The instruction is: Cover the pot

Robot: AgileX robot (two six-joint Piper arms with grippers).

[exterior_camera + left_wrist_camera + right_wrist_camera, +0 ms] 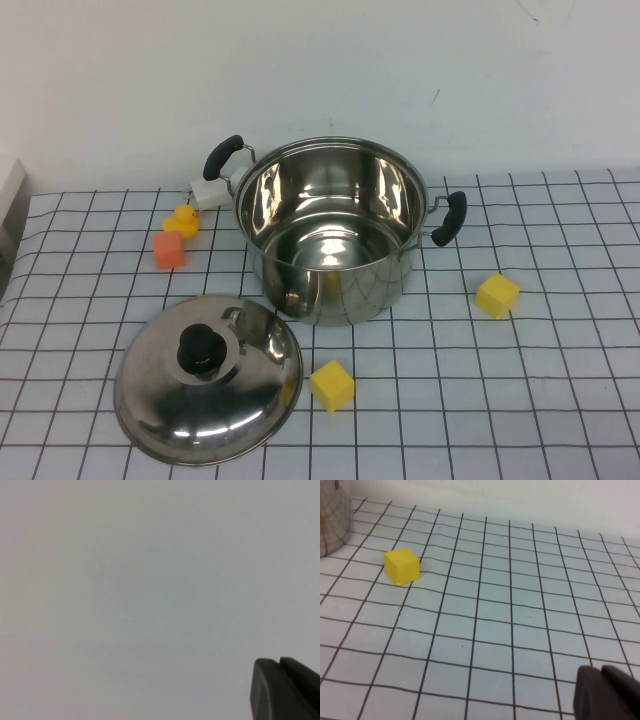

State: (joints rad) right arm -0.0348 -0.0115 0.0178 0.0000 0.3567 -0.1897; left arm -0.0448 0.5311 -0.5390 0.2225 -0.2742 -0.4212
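The steel pot (330, 230) stands open and empty at the middle of the checked table, with black handles at its left and right. The domed steel lid (208, 378) with a black knob (203, 350) lies on the table in front of the pot, to its left. Neither arm shows in the high view. My left gripper (278, 662) is shut and empty, facing a blank pale surface. My right gripper (600, 670) is shut and empty, low over the table to the right of the pot; a strip of the pot's wall (332, 520) shows in the right wrist view.
A yellow cube (497, 295) lies right of the pot and shows in the right wrist view (401, 566). Another yellow cube (332, 385) lies beside the lid. An orange cube (168, 250), a yellow duck (183, 219) and a white block (210, 193) sit left of the pot.
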